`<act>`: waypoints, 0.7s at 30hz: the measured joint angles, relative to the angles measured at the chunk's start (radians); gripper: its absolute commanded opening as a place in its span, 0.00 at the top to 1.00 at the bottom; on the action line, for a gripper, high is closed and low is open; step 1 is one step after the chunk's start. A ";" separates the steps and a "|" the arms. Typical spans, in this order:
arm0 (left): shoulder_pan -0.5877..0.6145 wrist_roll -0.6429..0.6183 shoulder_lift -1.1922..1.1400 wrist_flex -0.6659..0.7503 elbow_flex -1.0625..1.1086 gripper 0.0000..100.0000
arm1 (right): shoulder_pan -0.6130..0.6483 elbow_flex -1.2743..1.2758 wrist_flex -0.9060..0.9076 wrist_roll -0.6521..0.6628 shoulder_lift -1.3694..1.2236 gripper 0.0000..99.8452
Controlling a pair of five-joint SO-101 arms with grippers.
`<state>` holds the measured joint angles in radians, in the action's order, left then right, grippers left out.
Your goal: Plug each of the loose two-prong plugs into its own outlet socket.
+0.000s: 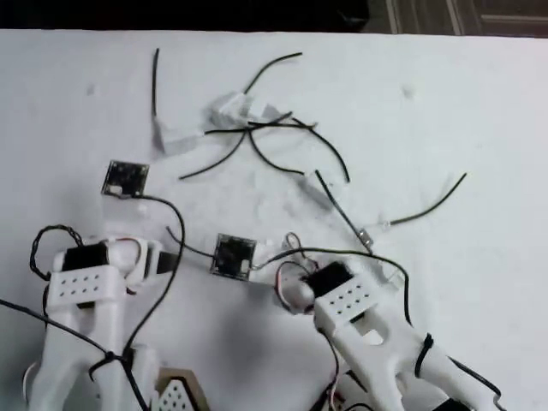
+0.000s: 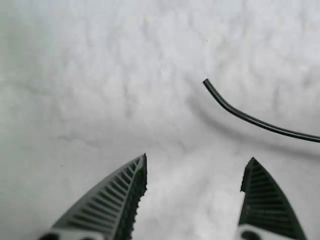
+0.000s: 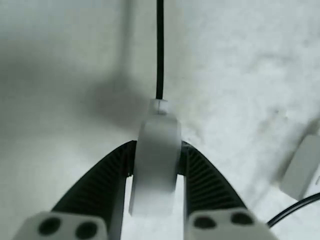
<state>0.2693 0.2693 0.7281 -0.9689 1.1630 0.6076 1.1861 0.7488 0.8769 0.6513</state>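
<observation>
The right claw [image 3: 156,146] is clamped on a white plug [image 3: 156,170]. The plug is gripped by its flanks, so that its black cord [image 3: 159,50] is led straight out beyond the fingertips. Held so, the body is judged to be steadied for lining up with a socket, though the prongs are hidden and their facing cannot be told. Just to one side of this claw a second white piece [image 3: 300,170] is laid on the table [image 3: 60,60]; whether it is a plug or a socket cannot be told. The left claw [image 2: 198,159] is held apart and empty over the table, and a loose cord end [image 2: 240,115] is seen a little beyond its tips, nearer one finger. This claw is judged to be held open in readiness to steady a socket or take up a cord. Between the two arms a dark square block [image 1: 233,255] is placed, and a second block [image 1: 126,178] is set farther out beyond the left claw; both are taken to be the arms' own wrist cameras. Farthest off, well apart from both claws, the other white plugs [image 1: 227,107] are found in a tangle of cords, not yet plugged in.
</observation>
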 measured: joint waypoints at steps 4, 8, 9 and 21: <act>0.000 0.000 0.000 0.000 0.000 0.70 | 0.000 0.003 -0.028 0.006 0.003 0.98; 0.000 0.000 0.000 0.000 0.000 0.69 | 0.002 0.003 -0.040 0.008 0.003 0.98; 0.000 0.000 0.000 0.000 0.000 0.69 | 0.002 0.003 -0.040 0.006 0.003 0.98; 0.000 0.000 0.000 0.000 0.000 0.69 | 0.044 0.003 -0.040 -0.244 0.003 0.76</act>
<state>0.2693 0.2693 0.7281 -0.9689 1.1630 0.6521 1.1891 0.7089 0.6329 0.6544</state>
